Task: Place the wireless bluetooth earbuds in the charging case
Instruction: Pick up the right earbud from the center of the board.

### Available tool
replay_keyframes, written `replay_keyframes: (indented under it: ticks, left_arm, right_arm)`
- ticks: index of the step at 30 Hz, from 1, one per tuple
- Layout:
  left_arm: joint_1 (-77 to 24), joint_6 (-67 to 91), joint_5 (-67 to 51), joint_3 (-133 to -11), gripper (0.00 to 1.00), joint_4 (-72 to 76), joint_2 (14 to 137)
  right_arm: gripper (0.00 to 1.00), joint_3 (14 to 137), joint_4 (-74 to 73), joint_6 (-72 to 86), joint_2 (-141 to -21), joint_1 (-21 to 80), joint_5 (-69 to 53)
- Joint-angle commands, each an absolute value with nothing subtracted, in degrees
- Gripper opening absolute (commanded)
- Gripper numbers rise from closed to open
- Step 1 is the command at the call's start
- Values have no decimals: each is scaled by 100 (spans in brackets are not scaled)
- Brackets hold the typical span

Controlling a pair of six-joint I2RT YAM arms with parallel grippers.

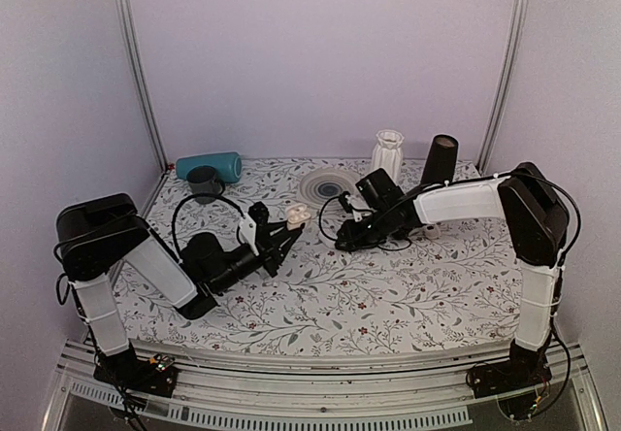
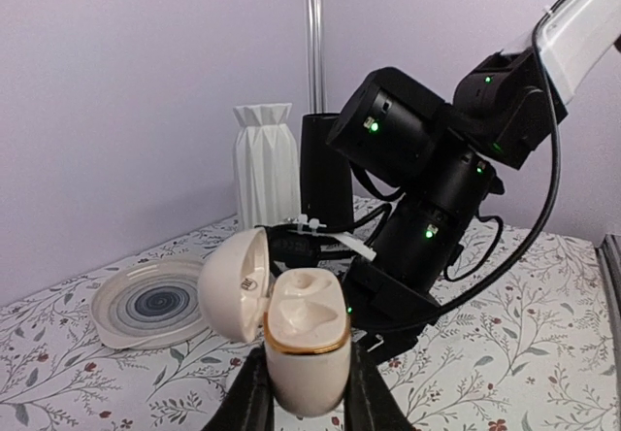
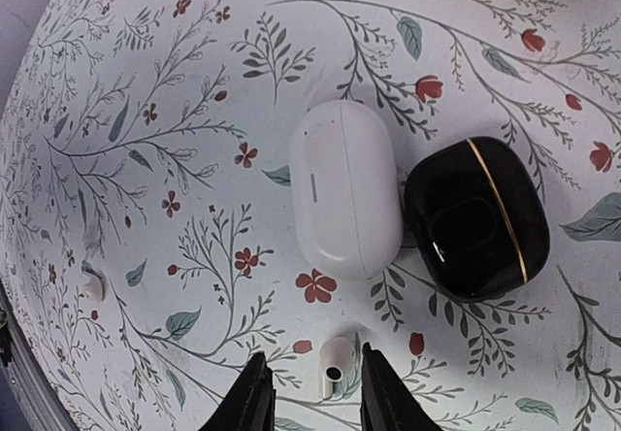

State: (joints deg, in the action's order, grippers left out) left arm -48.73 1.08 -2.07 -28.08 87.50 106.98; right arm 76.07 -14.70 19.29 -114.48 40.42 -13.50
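The case (image 2: 306,339) is gripped upright by the closed left gripper (image 2: 306,397), its lid swung aside and its wells facing up. One earbud (image 3: 332,369) is seen lying on the table (image 3: 194,111) between the spread fingers of the right gripper (image 3: 312,394), touched by neither. Its long axis runs along the fingers, across their closing line. What looks like the second earbud (image 3: 91,282) lies well off to one side.

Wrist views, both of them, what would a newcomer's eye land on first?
The open charging case, pinched upright in the left gripper with its lid flipped back, fills the left wrist view. In the right wrist view, the right gripper hangs open over a white earbud on the floral table, near a white oval pod and a black pod.
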Motion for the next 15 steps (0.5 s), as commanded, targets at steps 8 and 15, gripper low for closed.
replay_keyframes:
  ticks: [8, 15]
  left_arm:
    - [-4796, 37, -49, -2569, 0, 9537, 10163]
    - [-4789, 9, -48, -2547, 0, 9404, 10042]
  right_arm:
    - [27, 7919, -1925, 1552, -11825, 4287, -687]
    - [24, 7935, -2094, 1819, -11786, 4388, -255]
